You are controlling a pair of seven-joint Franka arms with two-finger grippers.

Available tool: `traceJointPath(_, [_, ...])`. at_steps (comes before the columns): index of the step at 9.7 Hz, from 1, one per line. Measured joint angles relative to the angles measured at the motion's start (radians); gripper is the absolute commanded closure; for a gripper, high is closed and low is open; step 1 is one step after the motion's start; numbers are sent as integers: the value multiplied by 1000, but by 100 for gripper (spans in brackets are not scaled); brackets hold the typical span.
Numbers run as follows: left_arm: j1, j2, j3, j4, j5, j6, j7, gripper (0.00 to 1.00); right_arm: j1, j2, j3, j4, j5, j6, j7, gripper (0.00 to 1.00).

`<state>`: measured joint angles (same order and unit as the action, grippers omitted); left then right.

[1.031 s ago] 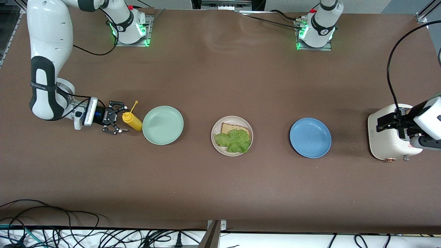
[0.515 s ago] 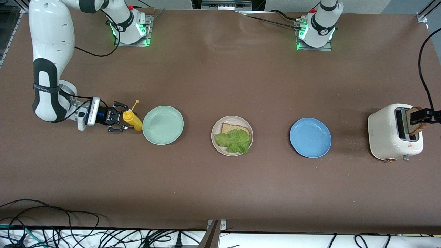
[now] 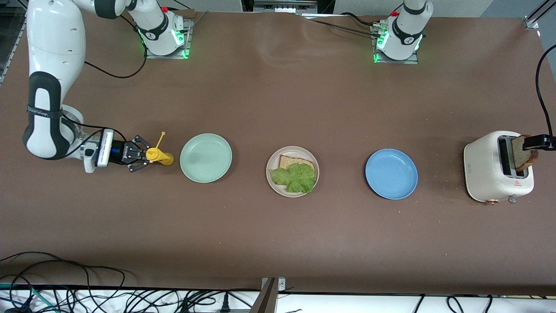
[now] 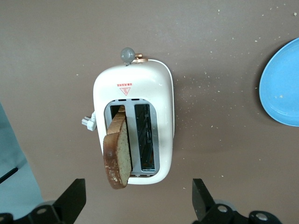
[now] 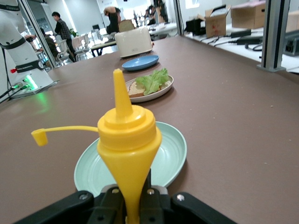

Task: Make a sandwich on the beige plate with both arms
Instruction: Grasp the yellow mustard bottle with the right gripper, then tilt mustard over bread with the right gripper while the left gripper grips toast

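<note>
At the left of the front view, the right end effector (image 3: 145, 155) is clamped on a yellow bottle (image 3: 158, 155), held upright just beside the mint plate (image 3: 206, 158). In the middle of the frame sits the beige plate (image 3: 273, 161), carrying a bread slice (image 3: 295, 162) with a lettuce leaf (image 3: 295, 177) on top. A blue plate (image 3: 391, 174) lies between it and the toaster (image 3: 488, 169) at the right edge. The left end effector (image 4: 139, 200) hangs over the toaster with fingers spread wide, apart from the toast (image 4: 119, 154) leaning out of one slot.
</note>
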<state>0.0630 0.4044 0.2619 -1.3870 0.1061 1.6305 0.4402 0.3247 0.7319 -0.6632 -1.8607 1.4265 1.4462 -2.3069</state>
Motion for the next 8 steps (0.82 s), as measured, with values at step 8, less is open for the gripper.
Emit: traceJointPath(8, [39, 35, -1, -65, 0, 162, 3, 0, 110, -38, -20, 390, -407, 94, 692, 89])
